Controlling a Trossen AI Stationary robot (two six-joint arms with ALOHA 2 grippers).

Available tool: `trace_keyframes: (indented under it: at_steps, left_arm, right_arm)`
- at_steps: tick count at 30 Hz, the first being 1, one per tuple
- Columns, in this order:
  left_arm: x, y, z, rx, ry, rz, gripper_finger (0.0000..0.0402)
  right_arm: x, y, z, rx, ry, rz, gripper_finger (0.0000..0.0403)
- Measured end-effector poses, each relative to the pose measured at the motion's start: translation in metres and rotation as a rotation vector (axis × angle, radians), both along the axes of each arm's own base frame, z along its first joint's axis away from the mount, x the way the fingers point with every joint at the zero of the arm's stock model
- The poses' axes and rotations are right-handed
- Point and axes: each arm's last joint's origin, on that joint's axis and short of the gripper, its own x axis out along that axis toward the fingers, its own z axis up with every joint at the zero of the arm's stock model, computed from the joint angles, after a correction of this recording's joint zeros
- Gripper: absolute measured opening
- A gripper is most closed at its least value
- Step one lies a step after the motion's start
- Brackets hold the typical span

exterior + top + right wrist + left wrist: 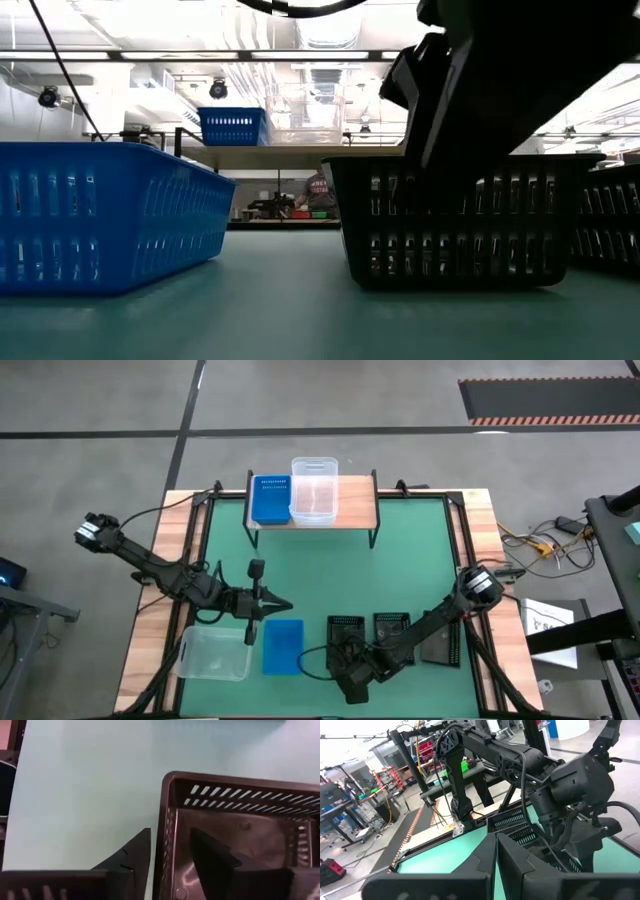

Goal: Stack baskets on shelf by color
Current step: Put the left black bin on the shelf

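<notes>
Green table [400,560], blue basket [282,646] beside black basket [345,632]

Right end effector [167,857] parted — left [496,865] closed.

A green-topped table [400,560] with wooden edges, a tangle of cables [540,540] on the grey floor beside it, striped matting [550,400] beyond.
</notes>
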Motion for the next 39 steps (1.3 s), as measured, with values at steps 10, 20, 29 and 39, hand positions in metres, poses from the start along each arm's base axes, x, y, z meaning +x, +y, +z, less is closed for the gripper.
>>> trace_keyframes:
  at_steps: [10,20,29,39]
  left_arm:
    - [-0.001,-0.002,0.000,0.000,0.000,-0.007,0.0000]
    - [-0.001,-0.003,0.000,0.000,0.000,-0.012,0.0000]
    - [-0.003,-0.002,0.001,0.023,-0.003,-0.014,0.0000]
    - [-0.027,0.014,0.025,0.126,-0.113,0.095,0.0000]
  right_arm:
    - [0.001,0.000,0.000,0.024,0.004,0.010,0.0016]
    - [-0.005,-0.005,0.020,0.015,-0.002,0.012,0.0012]
    - [-0.020,-0.017,0.071,0.011,-0.087,0.055,0.0011]
    - [-0.043,-0.052,0.128,-0.073,-0.169,0.048,0.0011]
